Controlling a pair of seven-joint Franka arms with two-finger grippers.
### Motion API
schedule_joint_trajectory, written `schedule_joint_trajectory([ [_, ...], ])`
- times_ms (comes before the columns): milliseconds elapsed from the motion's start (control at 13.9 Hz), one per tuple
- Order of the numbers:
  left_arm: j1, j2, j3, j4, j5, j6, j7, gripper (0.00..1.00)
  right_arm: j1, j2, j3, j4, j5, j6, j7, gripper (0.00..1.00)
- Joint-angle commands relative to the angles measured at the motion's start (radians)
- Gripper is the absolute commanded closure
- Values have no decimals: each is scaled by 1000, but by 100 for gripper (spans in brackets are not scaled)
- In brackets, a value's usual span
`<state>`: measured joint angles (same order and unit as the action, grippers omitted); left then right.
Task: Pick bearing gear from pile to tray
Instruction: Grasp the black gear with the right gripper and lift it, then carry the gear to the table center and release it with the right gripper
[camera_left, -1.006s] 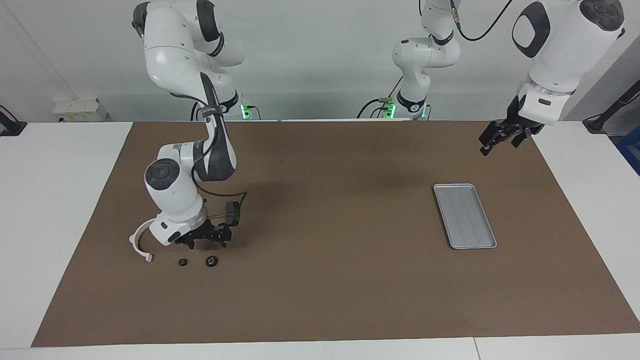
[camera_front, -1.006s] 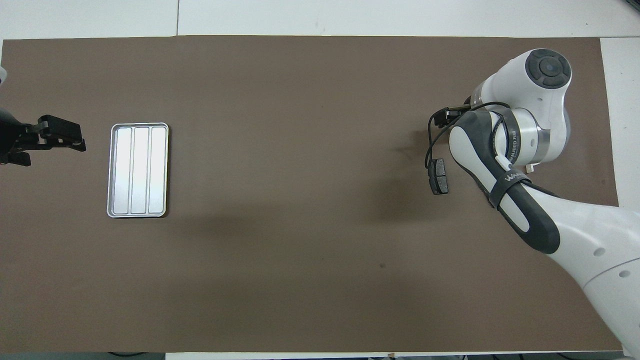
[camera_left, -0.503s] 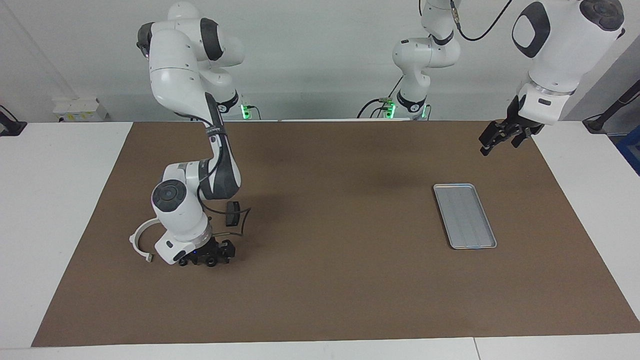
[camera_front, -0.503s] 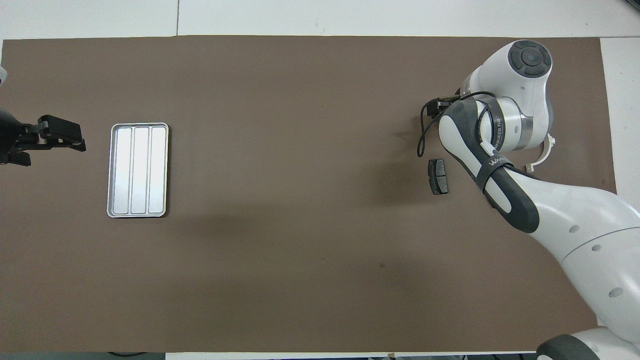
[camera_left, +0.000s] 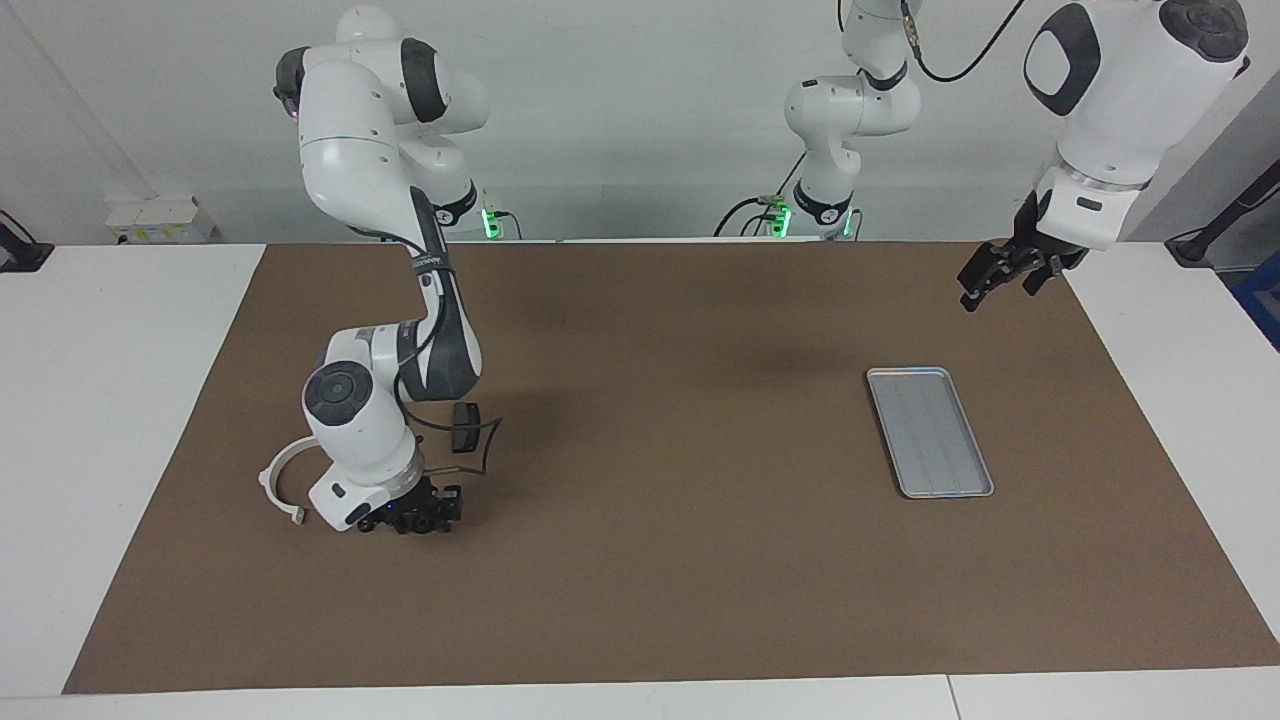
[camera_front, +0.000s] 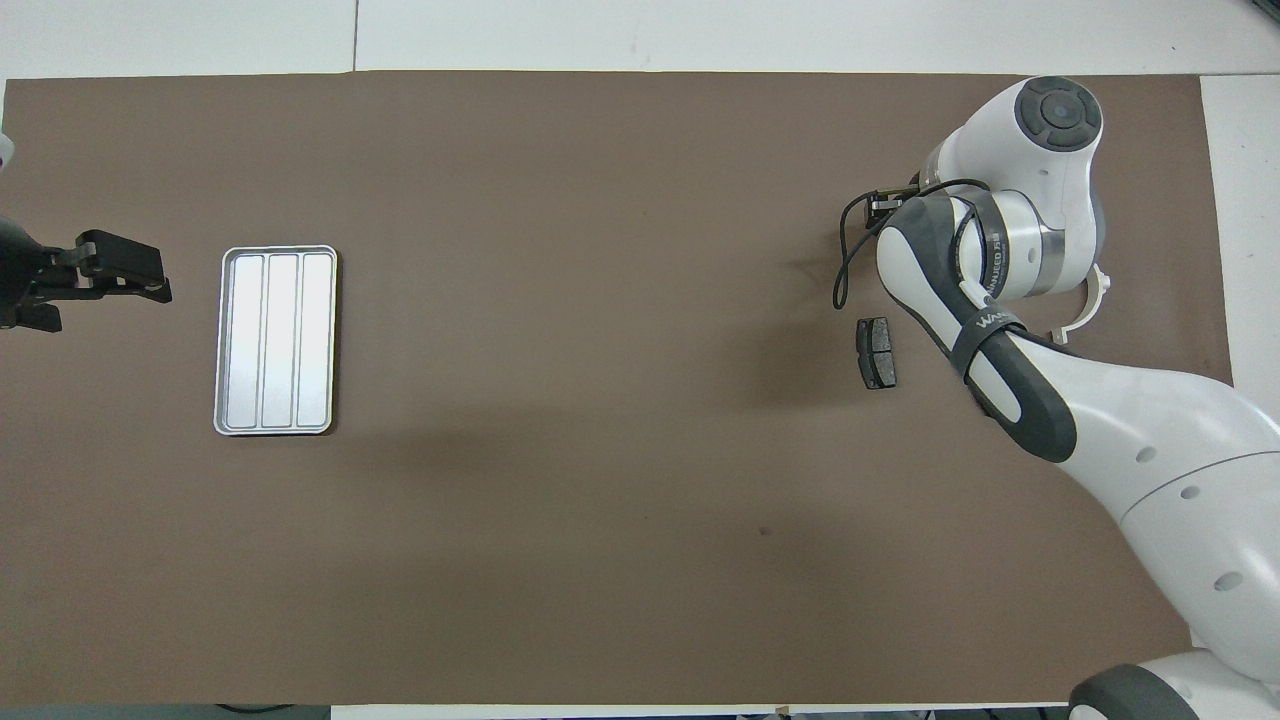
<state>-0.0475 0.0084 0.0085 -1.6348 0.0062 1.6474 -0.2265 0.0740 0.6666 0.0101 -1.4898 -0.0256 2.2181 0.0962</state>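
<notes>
My right gripper (camera_left: 420, 518) is low on the mat at the pile, toward the right arm's end of the table. It stands where the two tiny black round pieces lay, and they are hidden by it. The white arc bracket (camera_left: 280, 482) lies beside it and also shows in the overhead view (camera_front: 1092, 300). One dark grey brake-pad plate (camera_left: 463, 428) lies nearer to the robots, seen from above too (camera_front: 877, 352). The silver tray (camera_left: 930, 432) lies empty toward the left arm's end (camera_front: 277, 340). My left gripper (camera_left: 1005, 272) (camera_front: 120, 278) waits open and raised, over the mat beside the tray.
A brown mat (camera_left: 660, 560) covers the table (camera_left: 110, 400), with white table surface around it. A black cable (camera_left: 485, 440) loops from the right wrist next to the plate.
My right gripper has moved away from the robots and down onto the two black round pieces, which showed on the mat before. The left arm has not moved.
</notes>
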Motion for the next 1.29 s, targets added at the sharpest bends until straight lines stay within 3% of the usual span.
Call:
schedule_joint_trajectory([
  [0,-2,-2,4,7,-3,-20,4,0,-13,15,7,20,-13,-5,28,99],
  [287,-2,-2,4,7,-3,-20,4,0,-8,13,5,22,-22,-44,28,100],
  [503,-2,-2,4,7,-3,-20,4,0,44,-22,10,179,-8,-315,68,100],
  [647,-2,-2,4,7,-3,-20,4,0,116,-62,11,279,7,-508,233,100],
  [790,-2,-2,4,7,-3,-20,4,0,214,-76,13,338,82,-607,456,100],
  [1006,-2,-2,4,7,-3,-20,4,0,387,-88,19,353,98,-550,858,100],
  [1222,-2,-2,4,7,-3,-20,4,0,513,-73,25,345,110,-476,1089,100],
])
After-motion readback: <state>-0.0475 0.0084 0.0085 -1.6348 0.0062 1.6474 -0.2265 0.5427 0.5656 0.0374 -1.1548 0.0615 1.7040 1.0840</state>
